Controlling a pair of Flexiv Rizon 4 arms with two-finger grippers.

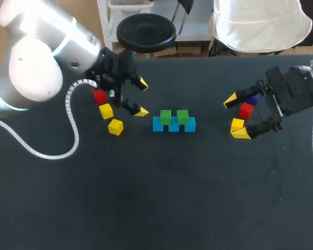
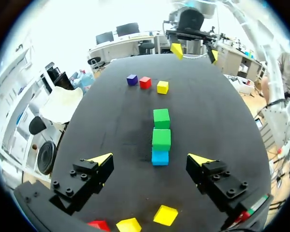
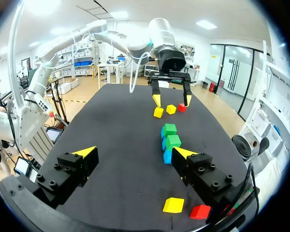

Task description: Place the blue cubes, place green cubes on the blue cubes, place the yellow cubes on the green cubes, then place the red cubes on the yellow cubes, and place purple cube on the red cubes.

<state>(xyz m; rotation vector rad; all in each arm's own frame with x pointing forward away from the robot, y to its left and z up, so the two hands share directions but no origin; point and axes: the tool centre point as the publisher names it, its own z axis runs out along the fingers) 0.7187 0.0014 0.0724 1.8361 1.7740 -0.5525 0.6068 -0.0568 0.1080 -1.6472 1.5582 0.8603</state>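
Seen from above, smooth green cubes (image 1: pixel 165 116) are stacked on blue cubes (image 1: pixel 173 126) mid-way across the matte black surface (image 1: pixel 146 198); at the left wrist, the left tool (image 2: pixel 150 159) is held released; at the right wrist, the right tool (image 3: pixel 134 152) is spread wide, empty.

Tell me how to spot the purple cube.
On the black table, look by the right gripper: a yellow cube, a red cube and the purple cube lie in a row. The purple cube is the end one nearest the table's far edge, and the only purple one.
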